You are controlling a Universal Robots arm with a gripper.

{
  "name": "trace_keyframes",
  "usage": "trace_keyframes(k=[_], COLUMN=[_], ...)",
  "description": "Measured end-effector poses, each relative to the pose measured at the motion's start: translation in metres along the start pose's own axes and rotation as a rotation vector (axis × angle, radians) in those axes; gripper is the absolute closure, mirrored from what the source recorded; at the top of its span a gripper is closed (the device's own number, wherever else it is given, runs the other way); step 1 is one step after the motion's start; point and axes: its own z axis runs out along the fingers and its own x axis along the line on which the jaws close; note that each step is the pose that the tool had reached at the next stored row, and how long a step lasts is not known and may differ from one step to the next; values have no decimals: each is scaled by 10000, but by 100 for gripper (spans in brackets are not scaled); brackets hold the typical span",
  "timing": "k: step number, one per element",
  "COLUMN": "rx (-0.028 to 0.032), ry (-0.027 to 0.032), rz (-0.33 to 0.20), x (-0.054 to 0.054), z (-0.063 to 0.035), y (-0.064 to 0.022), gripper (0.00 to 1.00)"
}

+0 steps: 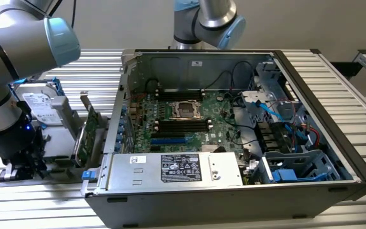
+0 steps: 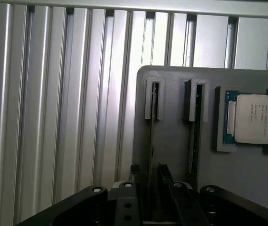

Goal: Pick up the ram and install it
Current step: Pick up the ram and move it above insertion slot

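In the wrist view the ram (image 2: 151, 136) stands on edge in the grey holder (image 2: 171, 141), a thin strip running from a slotted post toward me. My gripper (image 2: 149, 170) hangs right over it, open, one finger on each side of the strip with a gap to both. Another thin stick (image 2: 196, 127) stands in the neighbouring slot. In the exterior view my gripper (image 1: 19, 168) is low over the holder at the exterior view's left, outside the computer case (image 1: 316, 95).
A processor chip (image 2: 258, 118) lies in a recess of the holder beside the sticks. A tall green expansion card (image 1: 89, 136) and a hard drive (image 1: 40, 105) stand between my arm and the case. The motherboard's black memory slots (image 1: 181, 125) lie inside the case. A second arm's base (image 1: 202, 19) stands behind it.
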Motion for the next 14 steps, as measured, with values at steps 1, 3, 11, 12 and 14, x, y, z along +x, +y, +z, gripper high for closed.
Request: trace_keyframes(k=[1, 3, 11, 12, 14], rx=[0, 2, 0, -2, -1], ry=[1, -2, -3, -2, -2], rz=[0, 3, 31, 34, 39], x=[0, 0, -1, -1, -1], z=[0, 5, 11, 10, 11], y=[0, 0, 7, 9, 11], gripper=[70, 70, 70, 70, 70])
